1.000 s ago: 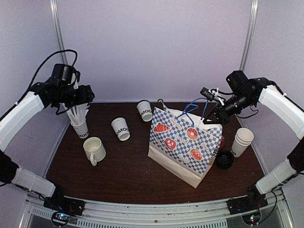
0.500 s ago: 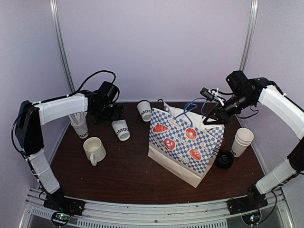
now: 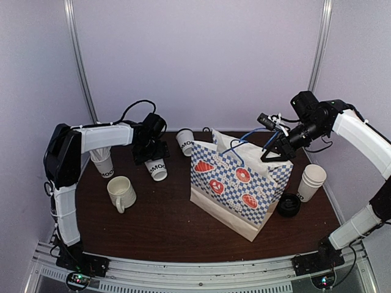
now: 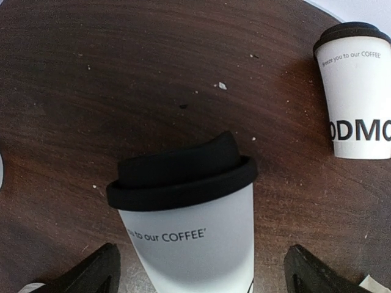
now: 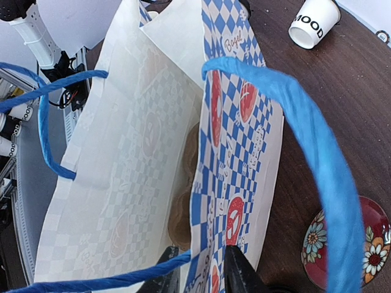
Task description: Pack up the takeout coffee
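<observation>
Left claw over a coffee cup, wide open; right claw at the bag mouth.

Top view: the left claw point(image 3: 152, 152) has swung in from the far-left corner within the last second and now hangs over the nearer lidded cup point(image 3: 157, 170). That cup looks to lie on its side on the surface point(image 3: 165, 226), at 10 o'clock from the bag point(image 3: 235, 195), with the second lidded cup point(image 3: 186, 141) at 1 o'clock of it. The right claw point(image 3: 273, 154) sits at the bag's top rim, and the mouth gapes wider than before.
Left wrist view: the fingers point(image 4: 91, 274) are spread full either side of the cup, clear of it, holding nothing.
Right wrist view: the bag's back wall runs between the fingers point(image 5: 237, 274), which look slightly apart; whether they grip it, cannot tell.
Both cups are outside the bag, so closing on the nearer one is likely next.
</observation>
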Available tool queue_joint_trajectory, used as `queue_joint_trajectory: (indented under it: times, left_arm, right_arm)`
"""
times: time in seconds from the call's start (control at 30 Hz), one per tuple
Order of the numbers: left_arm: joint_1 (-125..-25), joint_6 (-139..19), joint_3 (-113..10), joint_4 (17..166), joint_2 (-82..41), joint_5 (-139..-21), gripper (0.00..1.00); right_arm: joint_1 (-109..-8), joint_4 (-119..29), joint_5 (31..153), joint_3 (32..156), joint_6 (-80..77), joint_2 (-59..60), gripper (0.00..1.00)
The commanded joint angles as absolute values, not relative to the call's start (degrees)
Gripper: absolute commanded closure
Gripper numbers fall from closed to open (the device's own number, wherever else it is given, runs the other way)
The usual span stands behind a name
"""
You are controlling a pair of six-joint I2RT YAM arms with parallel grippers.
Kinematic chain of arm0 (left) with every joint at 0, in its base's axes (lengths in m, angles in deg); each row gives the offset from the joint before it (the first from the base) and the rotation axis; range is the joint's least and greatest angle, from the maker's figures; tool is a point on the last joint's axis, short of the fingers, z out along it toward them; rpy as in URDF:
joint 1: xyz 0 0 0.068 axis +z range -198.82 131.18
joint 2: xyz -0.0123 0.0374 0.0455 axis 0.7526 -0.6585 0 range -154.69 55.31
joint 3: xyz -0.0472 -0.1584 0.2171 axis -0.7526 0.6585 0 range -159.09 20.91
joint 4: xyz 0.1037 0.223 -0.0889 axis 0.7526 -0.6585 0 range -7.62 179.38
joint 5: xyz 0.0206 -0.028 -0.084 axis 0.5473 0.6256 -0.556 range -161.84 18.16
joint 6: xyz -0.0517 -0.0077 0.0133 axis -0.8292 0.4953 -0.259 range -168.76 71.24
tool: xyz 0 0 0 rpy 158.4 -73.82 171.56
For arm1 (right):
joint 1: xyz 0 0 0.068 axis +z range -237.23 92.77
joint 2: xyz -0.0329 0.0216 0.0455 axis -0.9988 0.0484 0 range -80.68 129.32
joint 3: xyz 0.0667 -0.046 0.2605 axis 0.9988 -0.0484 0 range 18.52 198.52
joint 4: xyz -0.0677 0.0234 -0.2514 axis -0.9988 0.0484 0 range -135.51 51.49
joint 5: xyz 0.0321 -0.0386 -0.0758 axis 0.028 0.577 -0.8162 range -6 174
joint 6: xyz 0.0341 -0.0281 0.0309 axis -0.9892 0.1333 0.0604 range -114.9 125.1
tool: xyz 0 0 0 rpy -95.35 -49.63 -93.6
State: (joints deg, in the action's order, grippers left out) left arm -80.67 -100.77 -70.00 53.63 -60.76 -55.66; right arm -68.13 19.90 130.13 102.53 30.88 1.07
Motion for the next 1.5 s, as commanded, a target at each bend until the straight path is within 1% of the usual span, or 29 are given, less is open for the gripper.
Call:
queue_joint_trajectory:
  times: [0.0, 0.03, 0.13, 0.3, 0.47, 0.67, 0.8, 0.97, 1.07, 1.17, 1.3, 1.37, 1.47]
  left_arm:
    - [-80.1, -103.9, -73.5, 52.8, -64.2, -54.8, 0.03]
    - [-80.0, -104.2, -74.2, 52.1, -65.1, -54.5, 0.02]
    - [-79.9, -105.4, -74.7, 51.1, -66.3, -54.0, 0.03]
    - [-79.8, -106.0, -74.8, 50.4, -68.1, -55.4, 0.02]
    - [-79.8, -104.9, -75.5, 50.3, -69.5, -55.6, 0.04]
    - [-79.8, -102.0, -74.8, 50.7, -68.0, -57.6, 0.15]
    - [-79.8, -99.9, -71.3, 52.2, -63.6, -57.8, 0.20]
    - [-79.9, -95.2, -65.7, 56.0, -55.4, -59.1, 0.23]
    - [-80.3, -88.6, -62.0, 61.5, -50.2, -65.9, 0.23]
    - [-80.8, -78.8, -58.0, 67.0, -44.4, -77.1, 0.23]
    - [-81.8, -65.7, -50.6, 73.9, -35.0, -85.5, 0.24]
    - [-81.9, -61.3, -48.0, 75.3, -30.5, -90.6, 0.24]
    - [-83.0, -55.5, -45.2, 74.6, -23.7, -95.0, 0.24]
  right_arm:
    - [-68.4, 20.9, 129.2, 103.3, 31.9, -0.4, 0.71]
    - [-68.4, 21.0, 129.1, 103.4, 31.9, -0.3, 0.69]
    - [-68.4, 21.5, 129.0, 103.8, 32.1, -0.4, 0.56]
    - [-68.4, 21.8, 129.0, 104.2, 32.3, -1.0, 0.42]
    - [-68.4, 22.6, 129.0, 104.8, 32.4, -1.3, 0.39]
    - [-68.4, 25.1, 127.7, 106.7, 33.1, -1.8, 0.39]
    - [-68.5, 27.7, 126.7, 109.9, 33.3, -2.8, 0.36]
    - [-68.6, 30.4, 126.2, 115.4, 33.4, -3.9, 0.32]
    - [-68.6, 31.9, 125.7, 119.9, 33.7, -3.4, 0.30]
    - [-68.6, 33.6, 126.0, 125.4, 34.0, -1.7, 0.29]
    - [-68.4, 34.4, 129.7, 131.7, 33.5, 1.8, 0.27]
    - [-67.8, 34.3, 131.8, 133.7, 32.6, 3.6, 0.25]
    - [-65.1, 34.2, 132.2, 136.2, 32.1, 6.2, 0.22]
